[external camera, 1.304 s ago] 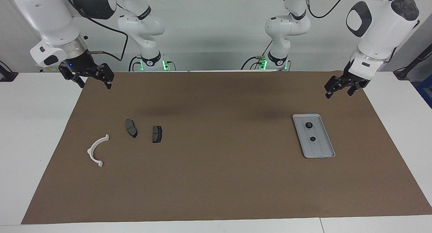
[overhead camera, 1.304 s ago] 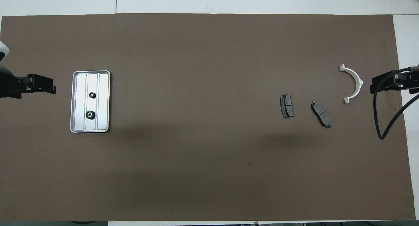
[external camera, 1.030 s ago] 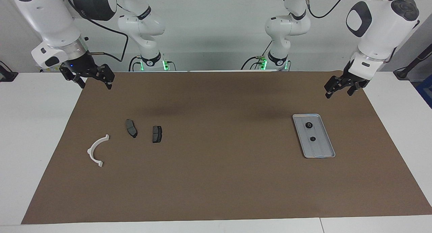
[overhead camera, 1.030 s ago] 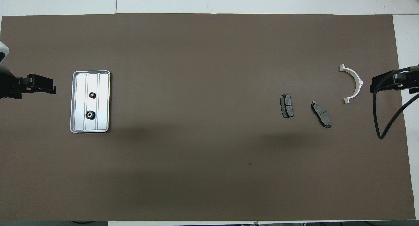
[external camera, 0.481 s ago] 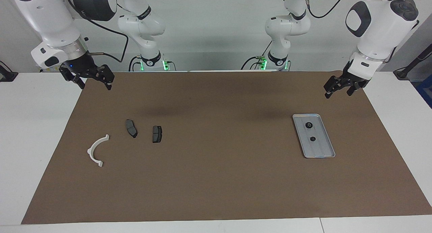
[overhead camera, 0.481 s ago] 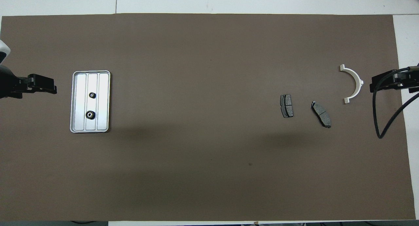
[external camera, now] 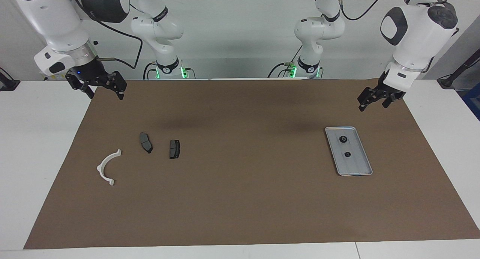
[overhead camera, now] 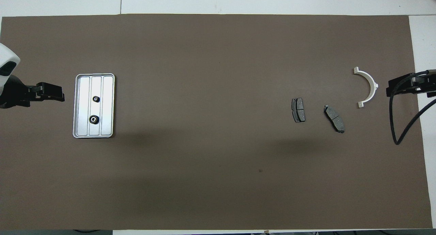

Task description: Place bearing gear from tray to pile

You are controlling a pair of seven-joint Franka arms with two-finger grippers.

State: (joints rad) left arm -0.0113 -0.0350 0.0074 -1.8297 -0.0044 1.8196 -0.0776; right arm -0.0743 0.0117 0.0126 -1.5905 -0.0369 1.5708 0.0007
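You have two small black round gears (external camera: 343, 139) (external camera: 347, 154) lying in the ribbed metal tray (external camera: 358, 169). Left gripper (external camera: 373, 101) hangs released in the air near the tray. The pile, a white half-ring (external camera: 106, 167) and two dark flat pads (external camera: 146, 142) (external camera: 174, 149), lies well apart from the tray. Right gripper (external camera: 101, 89) waits there, released.

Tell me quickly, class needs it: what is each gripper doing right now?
Left gripper: open, holding nothing, up over the mat near the tray.
Right gripper: open, holding nothing, waiting over the mat's edge.
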